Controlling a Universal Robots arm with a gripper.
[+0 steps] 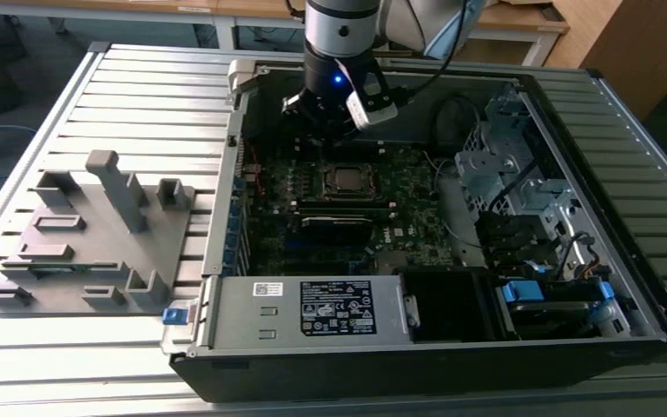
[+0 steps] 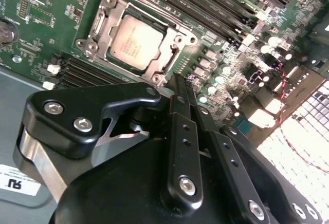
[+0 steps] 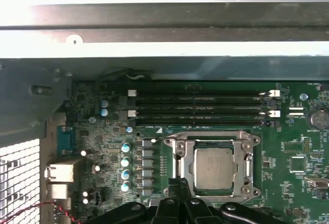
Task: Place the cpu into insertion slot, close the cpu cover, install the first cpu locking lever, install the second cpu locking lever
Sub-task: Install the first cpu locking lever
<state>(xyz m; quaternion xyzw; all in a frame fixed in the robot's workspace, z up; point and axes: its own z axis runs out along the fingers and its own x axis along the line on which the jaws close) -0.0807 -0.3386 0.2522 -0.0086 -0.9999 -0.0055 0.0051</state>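
The cpu (image 1: 343,180) lies flat in the insertion slot (image 1: 323,170) on the green motherboard, its dull silver top facing up (image 2: 135,41) (image 3: 216,168). The cpu cover (image 2: 110,9) is a silver frame lying down around the chip, and its cut-out leaves the chip's top showing (image 3: 177,152). My gripper (image 1: 331,135) hangs above the board, just off the far edge of the socket in the exterior view. Its black fingers are pressed together with nothing between them, in both wrist views (image 2: 179,82) (image 3: 180,184), a short way off the cover's rim.
Long black memory slots (image 3: 200,100) run beside the socket. The open computer case has a power supply (image 1: 310,308) at the near side and a drive cage (image 1: 519,174) on the exterior view's right. A grey fixture plate (image 1: 90,234) lies outside the case on the exterior view's left.
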